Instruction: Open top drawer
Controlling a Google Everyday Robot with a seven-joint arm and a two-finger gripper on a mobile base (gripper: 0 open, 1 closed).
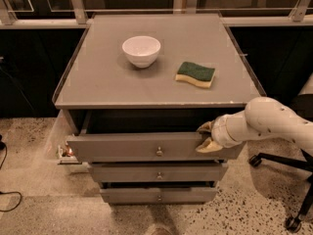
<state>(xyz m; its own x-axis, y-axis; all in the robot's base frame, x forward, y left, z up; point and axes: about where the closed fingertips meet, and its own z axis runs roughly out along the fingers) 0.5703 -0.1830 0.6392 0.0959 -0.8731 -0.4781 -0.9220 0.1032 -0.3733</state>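
Speckled terrazzo floor [44, 212] is seen nearest, with a dark cable [11, 199] lying on it at the left and a wheeled chair base [274, 161] standing on it at the right. A grey three-drawer cabinet is set on this floor. The bottom drawer [132, 196], the narrowest, and the middle drawer [127, 173] above it are each fitted with a small round knob at the centre. The top drawer [122, 148], the widest, is found directly under the cabinet top and is drawn partway out, so that a dark gap is left between its front and the cabinet body; its metal knob [159, 152] is placed mid-front and is untouched. The gripper [206, 136] is located at the right end of this drawer's front, and the panel is grasped at its upper edge between the tan fingers [207, 146], one tip above the edge and one on the face. A white arm [266, 121] is extended to it from the right. On the flat grey cabinet top [98, 82] a white bowl [141, 50] is placed upright left of centre, and a green-and-yellow sponge [195, 74] is laid well apart to its right. A railed window ledge [274, 19] is noted behind.
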